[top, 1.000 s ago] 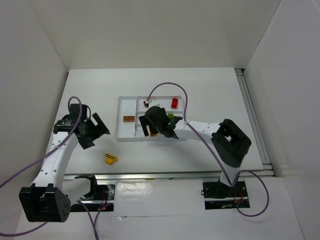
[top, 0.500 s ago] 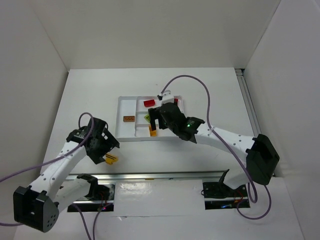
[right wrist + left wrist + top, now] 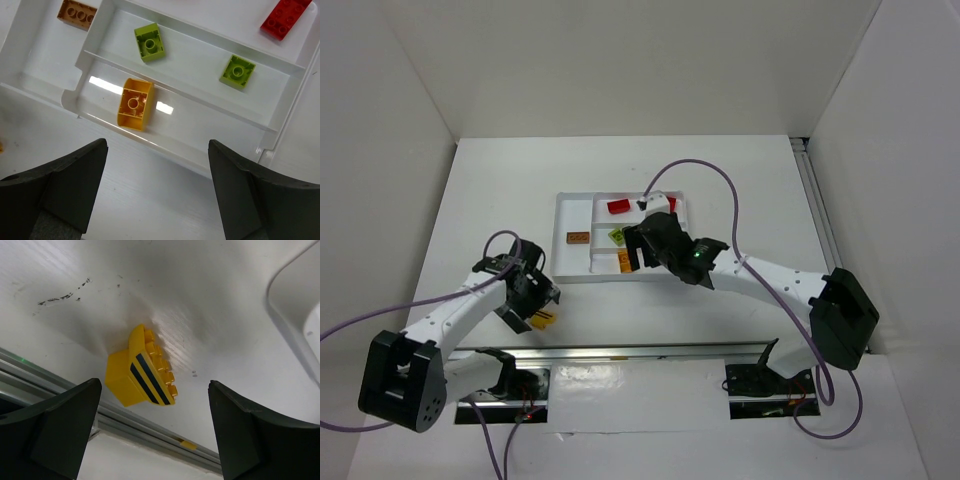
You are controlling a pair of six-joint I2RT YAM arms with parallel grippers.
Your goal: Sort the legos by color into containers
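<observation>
Nearest the arm bases, an aluminium rail (image 3: 150, 432) ran along the table's (image 3: 200, 290) near edge. The last loose lego, a yellow brick with black stripes (image 3: 142, 372), lay on the bare table just beside that rail and well apart from the tray. The left gripper (image 3: 155, 390) hung over it with its jaws spread wide, one finger on each side and neither touching.

The step in hand looked like picking up this brick. It sat askew to the line between the fingers, with its studs facing sideways. The grasp would likely go best if the wrist turned first so the pads met two flat faces, then came straight down and closed. There was little room on the rail side, so the near finger needed care. The table towards the tray was open.

Farther out, the right gripper (image 3: 157, 150) hovered over the near wall of the white tray (image 3: 200, 125), its fingers parted and holding nothing. The near narrow compartment held a yellow-orange brick (image 3: 134, 104), so it was the probable home for the striped one. The right arm would probably have to move off first.

Two lime green bricks (image 3: 149, 42) lay in the middle compartment and two red bricks (image 3: 285, 19) in the far one. A brownish-orange brick (image 3: 76, 13) lay in the tall section.
</observation>
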